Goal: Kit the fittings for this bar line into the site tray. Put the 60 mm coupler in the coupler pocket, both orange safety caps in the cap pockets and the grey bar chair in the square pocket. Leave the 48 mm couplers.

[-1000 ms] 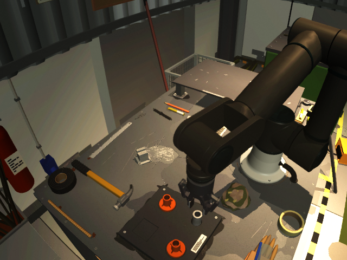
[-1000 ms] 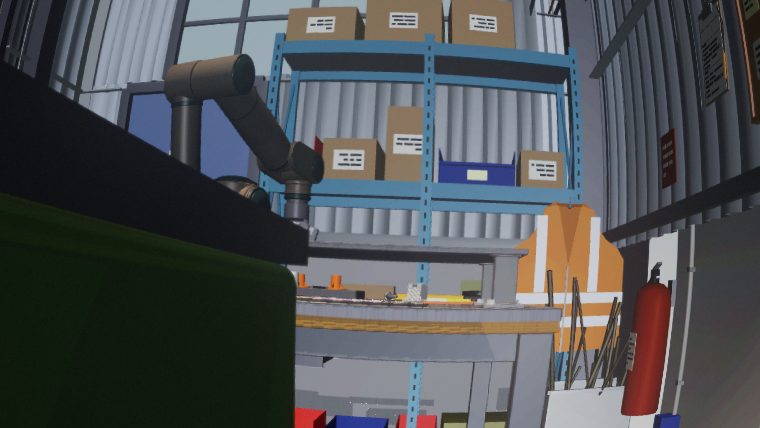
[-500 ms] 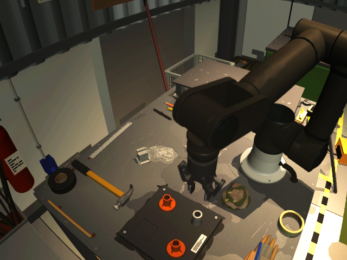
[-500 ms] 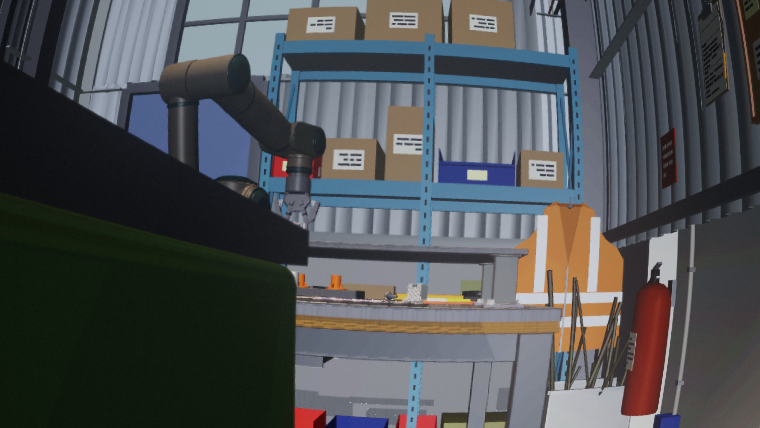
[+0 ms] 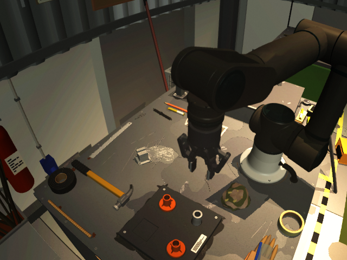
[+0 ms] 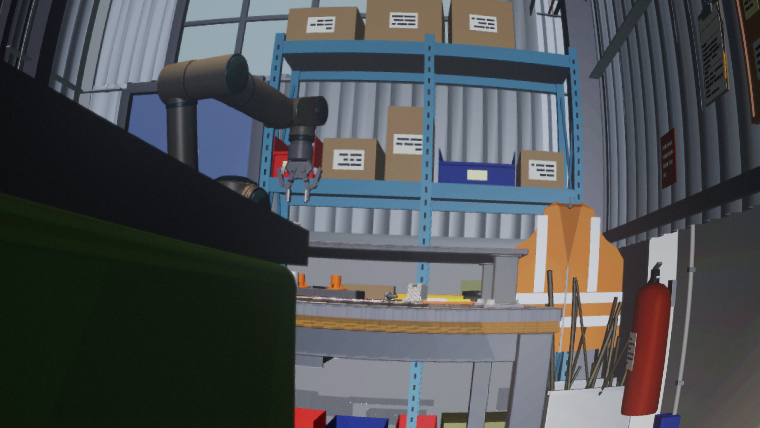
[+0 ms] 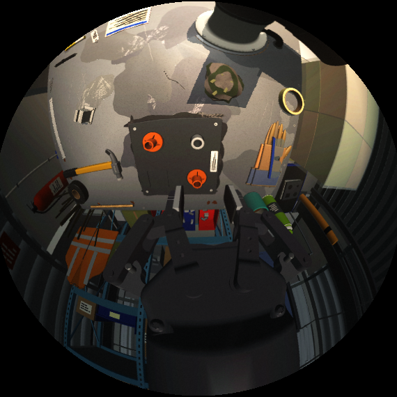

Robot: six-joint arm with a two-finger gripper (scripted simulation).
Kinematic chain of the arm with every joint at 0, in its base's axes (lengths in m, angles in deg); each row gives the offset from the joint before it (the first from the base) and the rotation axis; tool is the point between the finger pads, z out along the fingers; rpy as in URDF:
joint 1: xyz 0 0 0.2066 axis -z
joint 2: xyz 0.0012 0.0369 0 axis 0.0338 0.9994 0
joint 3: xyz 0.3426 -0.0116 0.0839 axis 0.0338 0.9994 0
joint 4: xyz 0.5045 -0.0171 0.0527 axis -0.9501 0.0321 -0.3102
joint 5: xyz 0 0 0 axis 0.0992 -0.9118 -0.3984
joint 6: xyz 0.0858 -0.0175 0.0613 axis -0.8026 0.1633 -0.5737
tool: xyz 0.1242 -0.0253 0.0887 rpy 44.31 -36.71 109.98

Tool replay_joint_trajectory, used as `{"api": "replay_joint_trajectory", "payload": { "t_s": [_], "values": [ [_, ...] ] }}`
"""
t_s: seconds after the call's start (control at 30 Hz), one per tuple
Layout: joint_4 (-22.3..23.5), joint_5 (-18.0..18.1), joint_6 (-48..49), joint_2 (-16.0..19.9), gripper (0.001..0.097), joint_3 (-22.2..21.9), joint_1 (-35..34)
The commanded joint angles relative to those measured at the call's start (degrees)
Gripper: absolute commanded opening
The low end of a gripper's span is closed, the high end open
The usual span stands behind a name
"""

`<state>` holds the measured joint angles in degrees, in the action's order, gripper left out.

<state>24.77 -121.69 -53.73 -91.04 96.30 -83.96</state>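
Note:
The black site tray (image 5: 171, 225) (image 7: 177, 153) lies on the bench below me, with a grey coupler (image 5: 197, 217) (image 7: 197, 142) standing in its round pocket. One orange safety cap (image 5: 167, 202) (image 7: 152, 142) sits in the far cap pocket and a second orange cap (image 5: 175, 247) (image 7: 196, 178) in the near one. The tray's square pocket (image 5: 145, 229) holds nothing. The grey bar chair (image 5: 142, 156) (image 7: 84, 115) (image 6: 417, 293) stands on the bench to the left, beside a pale scuffed patch. My gripper (image 5: 203, 168) (image 6: 298, 195) (image 7: 203, 200) hangs high above the bench behind the tray, open and holding nothing.
A lumpy brown-green rag (image 5: 236, 196) (image 7: 223, 82) lies on a dark mat by the arm's base (image 5: 263, 165). A hammer (image 5: 105, 183), black tape roll (image 5: 61, 179) and rebar piece (image 5: 69, 218) lie left of the tray. A yellow tape ring (image 5: 291, 223) and gloves (image 5: 262, 248) lie right.

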Motion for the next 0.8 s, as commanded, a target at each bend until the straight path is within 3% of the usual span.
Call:
{"api": "replay_joint_trajectory", "payload": {
  "t_s": [0.0, 0.47, 0.77],
  "values": [
    [0.0, -0.18, 0.0, 0.03, 0.052, -0.16, 0.0],
    [0.01, -0.95, 1.09, -0.68, 0.052, -0.25, 1.1],
    [0.01, -1.76, 8.4, -4.51, 0.052, 2.74, 8.45]
  ]
}}
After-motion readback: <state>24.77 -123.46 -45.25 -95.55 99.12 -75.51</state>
